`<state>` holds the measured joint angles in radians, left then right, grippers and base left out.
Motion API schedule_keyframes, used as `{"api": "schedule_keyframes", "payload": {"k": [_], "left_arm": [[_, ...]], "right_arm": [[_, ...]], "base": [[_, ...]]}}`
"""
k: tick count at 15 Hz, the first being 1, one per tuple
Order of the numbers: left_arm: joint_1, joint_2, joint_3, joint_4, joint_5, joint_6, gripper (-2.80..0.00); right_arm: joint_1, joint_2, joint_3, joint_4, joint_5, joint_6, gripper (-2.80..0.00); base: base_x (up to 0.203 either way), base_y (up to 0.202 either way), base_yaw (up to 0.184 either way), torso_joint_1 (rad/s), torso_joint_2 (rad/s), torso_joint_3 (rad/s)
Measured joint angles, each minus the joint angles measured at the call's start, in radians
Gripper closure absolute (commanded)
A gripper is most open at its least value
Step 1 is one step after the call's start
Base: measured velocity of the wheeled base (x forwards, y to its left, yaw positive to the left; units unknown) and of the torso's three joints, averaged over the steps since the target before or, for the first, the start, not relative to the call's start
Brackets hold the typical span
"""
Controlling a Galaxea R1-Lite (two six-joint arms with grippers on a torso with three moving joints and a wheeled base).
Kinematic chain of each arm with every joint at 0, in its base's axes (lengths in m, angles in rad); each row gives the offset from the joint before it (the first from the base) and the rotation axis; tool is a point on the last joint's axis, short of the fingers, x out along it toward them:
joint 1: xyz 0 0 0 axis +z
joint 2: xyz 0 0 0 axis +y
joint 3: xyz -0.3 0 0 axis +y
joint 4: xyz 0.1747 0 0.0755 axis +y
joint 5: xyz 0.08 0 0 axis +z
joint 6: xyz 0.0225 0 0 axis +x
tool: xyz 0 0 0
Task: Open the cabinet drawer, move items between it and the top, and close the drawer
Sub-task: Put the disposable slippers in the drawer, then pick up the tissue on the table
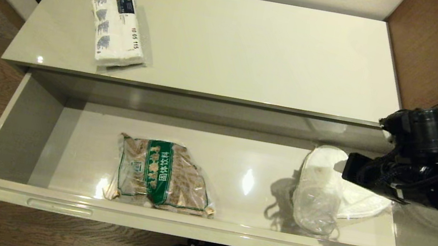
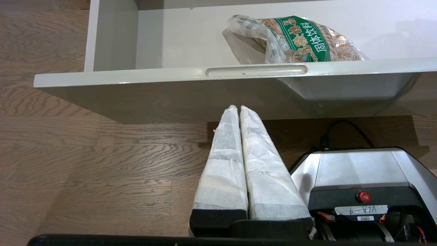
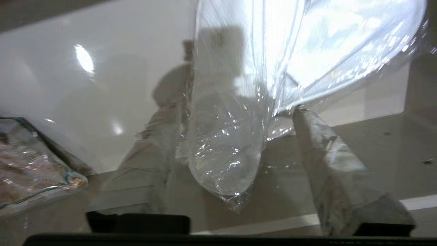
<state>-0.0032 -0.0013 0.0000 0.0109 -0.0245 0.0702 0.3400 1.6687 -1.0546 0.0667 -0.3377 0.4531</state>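
The cabinet drawer (image 1: 20, 124) stands pulled fully out, with the film-sealed slippers (image 1: 324, 191) lying at its right end and the brown packet with a green band (image 1: 162, 176) near its middle, while the tissue pack (image 1: 118, 31) sits on the top (image 1: 259, 49) toward the left. The right gripper (image 3: 235, 136) is down inside the drawer, its fingers (image 3: 327, 160) spread wide on either side of the slippers' clear film without closing on it. The left gripper (image 2: 238, 109) hangs below the drawer front, fingers pressed together, holding nothing.
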Motion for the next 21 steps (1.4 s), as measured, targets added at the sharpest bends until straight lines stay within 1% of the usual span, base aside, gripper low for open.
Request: {"api": "schedule_keyframes", "payload": {"k": [2,4,5,6,7,9,12,14,17,18,19,20,21], "left_arm": [[0.000,0.000,0.000,0.000,0.000,0.000,0.00],[0.001,0.000,0.000,0.000,0.000,0.000,0.00],[0.000,0.000,0.000,0.000,0.000,0.000,0.00],[0.000,0.000,0.000,0.000,0.000,0.000,0.00],[0.000,0.000,0.000,0.000,0.000,0.000,0.00],[0.000,0.000,0.000,0.000,0.000,0.000,0.00],[0.000,0.000,0.000,0.000,0.000,0.000,0.00],[0.000,0.000,0.000,0.000,0.000,0.000,0.00],[0.000,0.000,0.000,0.000,0.000,0.000,0.00],[-0.001,0.000,0.000,0.000,0.000,0.000,0.00],[0.000,0.000,0.000,0.000,0.000,0.000,0.00],[0.001,0.000,0.000,0.000,0.000,0.000,0.00],[0.001,0.000,0.000,0.000,0.000,0.000,0.00]], "right_arm": [[0.007,-0.059,-0.041,0.065,0.033,-0.028,-2.80],[0.036,-0.124,-0.060,0.134,0.110,-0.061,-2.80],[0.055,-0.152,-0.060,0.158,0.135,-0.071,-2.80],[0.067,-0.173,-0.052,0.164,0.140,-0.073,-2.80],[0.073,-0.193,-0.044,0.172,0.137,-0.073,0.00],[0.081,-0.258,-0.025,0.225,0.121,-0.068,0.00],[0.083,-0.429,-0.032,0.401,0.052,-0.036,0.00],[0.060,-0.582,-0.082,0.603,-0.004,-0.014,0.00],[-0.010,-0.842,-0.170,0.949,-0.032,0.003,0.00],[-0.047,-0.921,-0.192,1.060,-0.025,-0.001,0.00],[-0.104,-0.997,-0.210,1.167,0.000,-0.026,0.00],[-0.162,-1.071,-0.219,1.258,0.045,-0.077,0.00],[-0.218,-1.136,-0.216,1.321,0.099,-0.140,0.00]], "base": [[0.000,0.000,0.000,0.000,0.00,0.000],[0.000,0.000,0.000,0.000,0.00,0.000],[0.000,0.000,0.000,0.000,0.00,0.000],[0.000,0.000,0.000,0.000,0.00,0.000],[0.000,0.000,0.000,0.000,0.00,0.000],[0.000,0.000,0.000,0.000,0.00,0.000],[0.000,0.000,0.000,0.000,0.00,0.000],[0.000,0.000,0.000,0.000,0.00,0.000],[0.000,0.000,0.000,0.000,0.00,0.000],[0.000,0.000,0.000,0.000,0.00,0.000],[0.000,0.000,0.000,0.000,0.00,0.000],[0.000,0.000,0.000,0.000,0.00,0.000],[0.000,0.000,0.000,0.000,0.00,0.000]]}}
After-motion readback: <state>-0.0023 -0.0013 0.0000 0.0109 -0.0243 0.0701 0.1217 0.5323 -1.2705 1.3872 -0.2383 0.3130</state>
